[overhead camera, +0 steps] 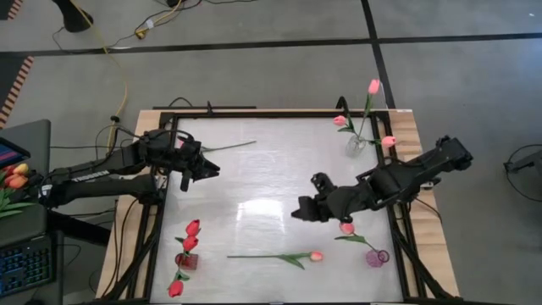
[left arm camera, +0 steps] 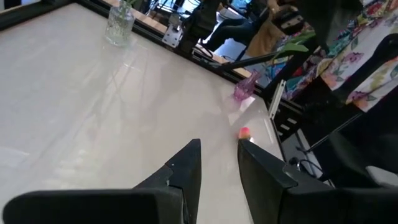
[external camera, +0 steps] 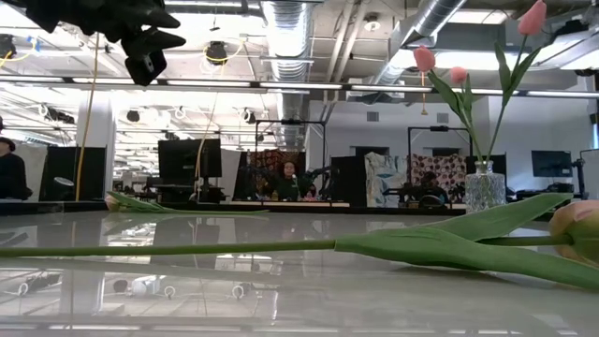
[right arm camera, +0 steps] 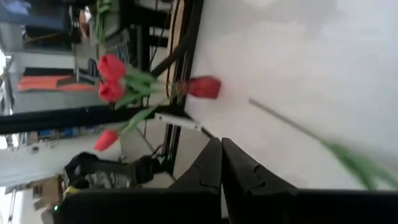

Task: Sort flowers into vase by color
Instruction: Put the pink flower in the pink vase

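Table middle lies open; vases (three) ring it, one loose tulip (overhead camera: 284, 256) crosses the front.

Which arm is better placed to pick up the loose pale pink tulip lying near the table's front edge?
Probably the right: its pincer hovers nearer the pale pink tulip than the left pincer.

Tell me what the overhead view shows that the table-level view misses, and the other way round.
Only the overhead view shows the red vase with three red tulips, the purple vase, and the right fingers held over the table. Only the table-level view shows the room behind, with monitors and a person standing. Both show the clear vase of pink tulips and the loose tulip lying flat on the table.
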Available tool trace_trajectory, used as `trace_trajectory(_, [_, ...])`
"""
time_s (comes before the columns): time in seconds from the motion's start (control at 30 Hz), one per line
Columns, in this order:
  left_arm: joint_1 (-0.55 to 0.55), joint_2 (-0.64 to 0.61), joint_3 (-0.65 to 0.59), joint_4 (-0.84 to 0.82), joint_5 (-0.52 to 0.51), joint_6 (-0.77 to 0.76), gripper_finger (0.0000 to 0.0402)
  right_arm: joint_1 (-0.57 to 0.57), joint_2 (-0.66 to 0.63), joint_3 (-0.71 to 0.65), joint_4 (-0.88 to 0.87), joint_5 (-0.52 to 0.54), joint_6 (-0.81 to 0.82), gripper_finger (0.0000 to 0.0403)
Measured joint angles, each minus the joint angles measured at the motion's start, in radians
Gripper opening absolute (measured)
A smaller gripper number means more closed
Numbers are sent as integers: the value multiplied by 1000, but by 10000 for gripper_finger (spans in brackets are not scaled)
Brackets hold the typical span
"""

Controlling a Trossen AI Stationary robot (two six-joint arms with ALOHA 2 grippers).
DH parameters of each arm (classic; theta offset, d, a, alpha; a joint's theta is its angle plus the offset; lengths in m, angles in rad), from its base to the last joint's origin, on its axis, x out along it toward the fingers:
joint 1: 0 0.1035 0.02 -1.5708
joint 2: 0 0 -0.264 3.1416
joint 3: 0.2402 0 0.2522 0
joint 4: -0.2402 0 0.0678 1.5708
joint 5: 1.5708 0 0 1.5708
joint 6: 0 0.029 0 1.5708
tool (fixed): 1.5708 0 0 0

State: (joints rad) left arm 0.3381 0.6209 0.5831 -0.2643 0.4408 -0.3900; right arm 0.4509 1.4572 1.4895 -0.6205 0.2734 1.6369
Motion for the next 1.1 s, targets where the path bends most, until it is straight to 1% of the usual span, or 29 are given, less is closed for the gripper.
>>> trace_trajectory(0.13, [0, 0, 0, -15, 0, 18, 92, 29, 5, 0, 38, -36, 38, 22])
trace_trajectory(0.23, [0, 0, 0, -22, 0, 24, 92, 52, -1, 0, 50, -36, 60, 16])
trace_trajectory(0.47, [0, 0, 0, -27, 0, 34, 92, 89, -17, 0, 70, -33, 85, 26])
trace_trajectory(0.7, [0, 0, 0, -39, 0, 34, 92, 152, -51, 0, 78, -36, 92, 19])
trace_trajectory(0.9, [0, 0, 0, -39, -1, 33, 92, 217, -85, 0, 76, 10, 118, 23])
trace_trajectory(1.1, [0, 0, 0, -39, 1, 33, 92, 288, -113, 0, 77, 21, 131, 22])
